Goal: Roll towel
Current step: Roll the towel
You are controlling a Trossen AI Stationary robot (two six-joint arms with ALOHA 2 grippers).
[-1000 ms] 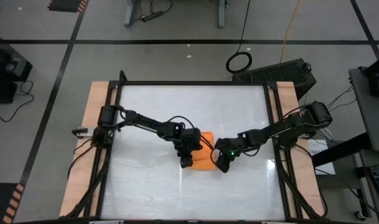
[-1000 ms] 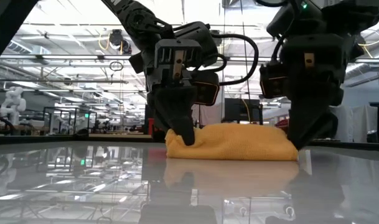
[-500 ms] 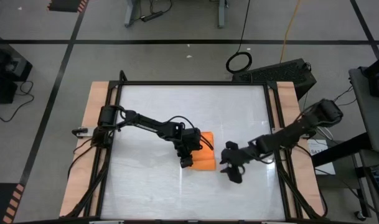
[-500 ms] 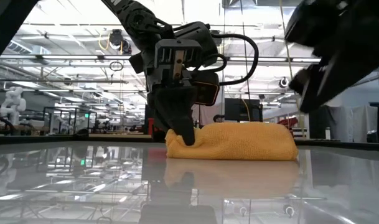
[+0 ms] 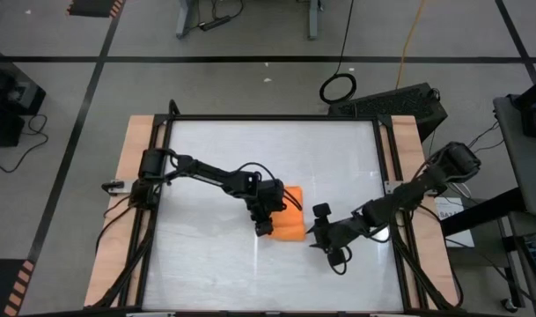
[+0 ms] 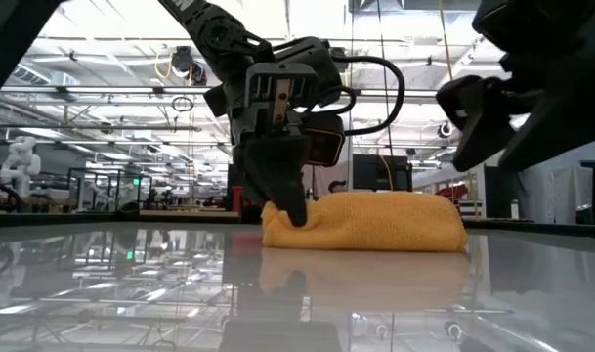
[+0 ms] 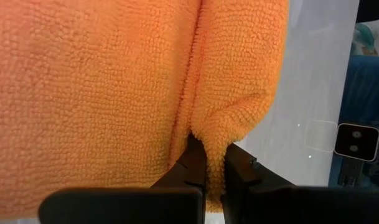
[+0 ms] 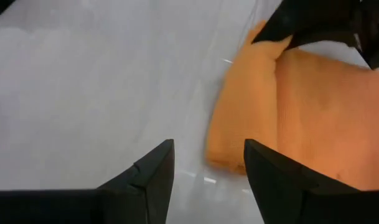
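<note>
The soft bright orange towel (image 5: 288,224) lies mid-tabletop (image 5: 206,158) bunched into a thick fold, seemingly mostly rolled, its edge pinched by the left gripper (image 5: 266,225), while the right gripper (image 5: 325,246) hovers beside it, fingers spread and empty.

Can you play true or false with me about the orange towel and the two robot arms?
1. The left gripper is pinching a fold of the soft bright orange cloth towel. True.
2. The right gripper is holding the towel too. False: it is open and off the towel, above the glossy white table.
3. The towel lies spread out flat. False: it is bunched into a thick folded bundle.
4. The towel sits near the middle of the table. True.
</note>
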